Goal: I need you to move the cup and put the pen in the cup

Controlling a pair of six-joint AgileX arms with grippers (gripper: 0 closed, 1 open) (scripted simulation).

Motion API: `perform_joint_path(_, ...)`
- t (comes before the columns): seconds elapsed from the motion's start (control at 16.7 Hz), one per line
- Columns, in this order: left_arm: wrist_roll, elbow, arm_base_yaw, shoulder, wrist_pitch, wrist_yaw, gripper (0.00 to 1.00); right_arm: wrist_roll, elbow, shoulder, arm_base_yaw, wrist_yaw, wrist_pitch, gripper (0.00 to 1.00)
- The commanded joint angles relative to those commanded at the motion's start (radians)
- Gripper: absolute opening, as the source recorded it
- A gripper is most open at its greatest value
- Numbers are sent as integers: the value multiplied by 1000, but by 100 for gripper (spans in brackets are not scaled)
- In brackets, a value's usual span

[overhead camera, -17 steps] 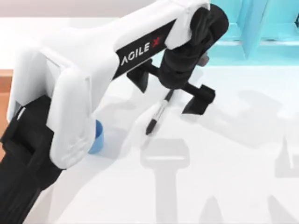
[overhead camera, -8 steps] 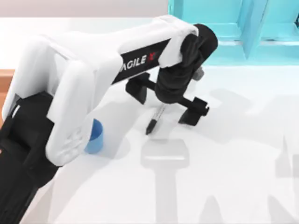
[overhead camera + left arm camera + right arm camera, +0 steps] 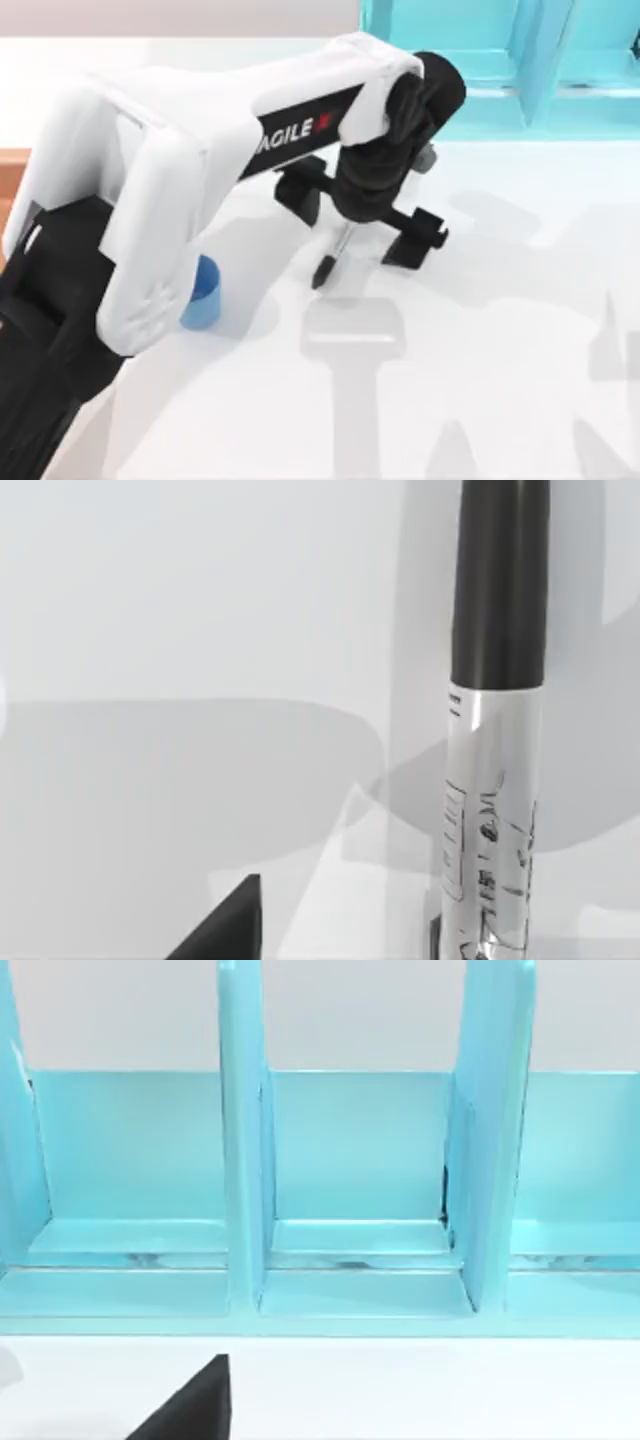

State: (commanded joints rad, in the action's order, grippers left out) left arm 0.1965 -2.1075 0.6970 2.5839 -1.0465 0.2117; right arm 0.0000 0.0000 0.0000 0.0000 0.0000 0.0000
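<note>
blue cup (image 3: 204, 292), one only, standing on the white table (image 3: 480, 400) toward nine o'clock, half tucked under the left arm's white link. one pen (image 3: 331, 258) lying just off table centre toward twelve o'clock, black tip aimed at seven, near the cup but clear of it. left gripper (image 3: 362, 222) lowered over the pen's upper end, fingers (image 3: 410, 240) spread wide on either side of the barrel, likely lined up across it for a pinch. turquoise shelf unit (image 3: 360, 1210) along the twelve o'clock edge, faced by the right wrist camera; right gripper's opening impossible to tell.
</note>
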Motion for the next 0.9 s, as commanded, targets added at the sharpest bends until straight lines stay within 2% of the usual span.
perform_joint_path(0.54, 0, 0, 0, 0, 0, 0, 2, 0, 0, 0, 0, 0, 0, 100)
perform_joint_path(0.9, 0, 0, 0, 0, 0, 0, 0, 0, 0, 0, 0, 0, 0, 100)
